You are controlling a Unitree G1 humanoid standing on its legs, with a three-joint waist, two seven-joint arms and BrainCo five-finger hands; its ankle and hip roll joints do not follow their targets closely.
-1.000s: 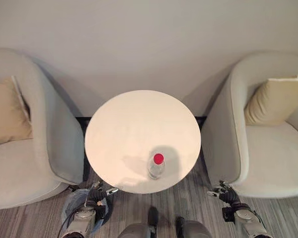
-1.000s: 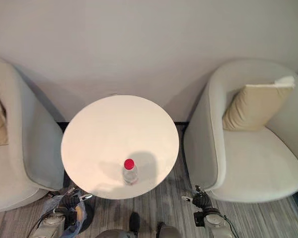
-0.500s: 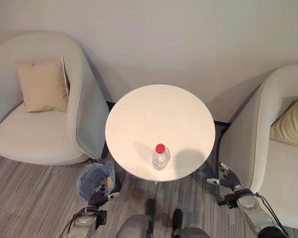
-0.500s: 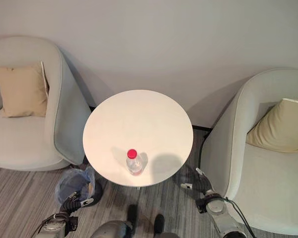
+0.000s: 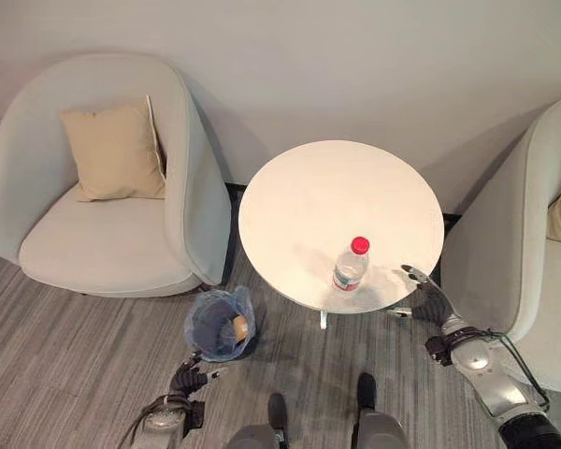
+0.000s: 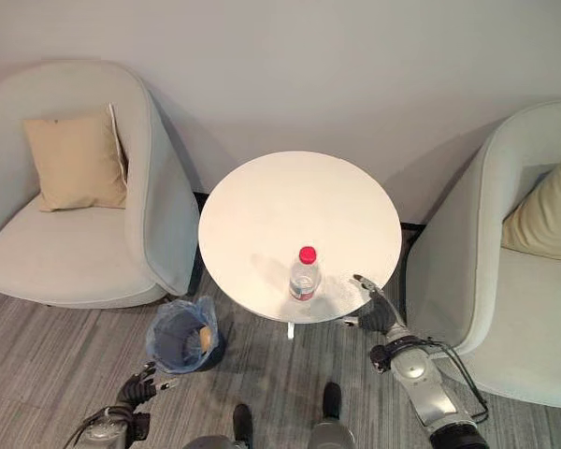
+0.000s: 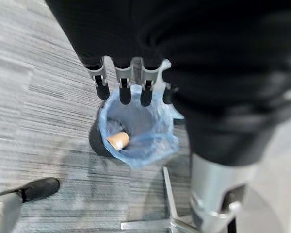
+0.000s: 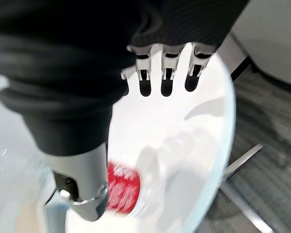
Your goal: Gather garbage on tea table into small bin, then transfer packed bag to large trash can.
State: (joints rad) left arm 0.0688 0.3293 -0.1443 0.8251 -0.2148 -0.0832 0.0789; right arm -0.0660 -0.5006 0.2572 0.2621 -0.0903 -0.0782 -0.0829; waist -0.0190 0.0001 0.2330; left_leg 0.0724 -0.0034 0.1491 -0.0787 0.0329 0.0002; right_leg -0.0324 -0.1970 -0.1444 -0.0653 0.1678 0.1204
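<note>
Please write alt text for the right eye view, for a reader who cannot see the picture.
A plastic bottle with a red cap stands near the front edge of a round white table, and the robot's open right hand reaches toward it. A small bin with a blue bag sits on the floor between the table and a pale armchair; the left hand hangs below.

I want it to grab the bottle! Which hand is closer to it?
Right. The right hand is at the table's edge beside the bottle; the left hand hangs low by the bin.

There were no words or numbers that could be read, and the red label on the bottle (image 6: pixel 304 277) was too blurry to make out.
</note>
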